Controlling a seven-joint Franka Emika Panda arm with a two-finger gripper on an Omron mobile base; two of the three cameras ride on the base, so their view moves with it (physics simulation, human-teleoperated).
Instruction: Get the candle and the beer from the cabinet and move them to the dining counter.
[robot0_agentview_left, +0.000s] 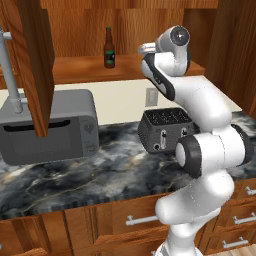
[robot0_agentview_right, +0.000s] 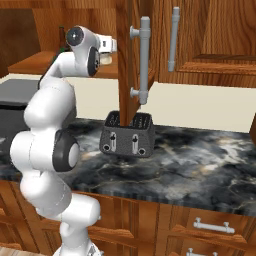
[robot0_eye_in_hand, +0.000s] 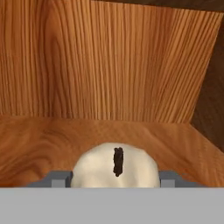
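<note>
The cream candle (robot0_eye_in_hand: 114, 168) with its dark wick sits on the cabinet shelf (robot0_eye_in_hand: 39, 140), right in front of the hand camera. My gripper (robot0_eye_in_hand: 114, 180) is shut on the candle, a grey fingertip (robot0_eye_in_hand: 59, 179) pressed against each side. From the right base view the candle (robot0_agentview_right: 106, 59) shows just under the white hand, inside the open cabinet. The brown beer (robot0_agentview_left: 109, 48) bottle with its green label stands upright on the same shelf (robot0_agentview_left: 75, 70), to the left of the hand and apart from it. The dining counter is out of view.
Open cabinet doors hang on both sides of the arm: one (robot0_agentview_left: 35, 60) at the left and one (robot0_agentview_right: 127, 60) with a long silver handle (robot0_agentview_right: 144, 60). Below, a grey microwave (robot0_agentview_left: 50, 130) and a dark toaster (robot0_agentview_left: 165, 130) stand on the marble worktop (robot0_agentview_left: 100, 175).
</note>
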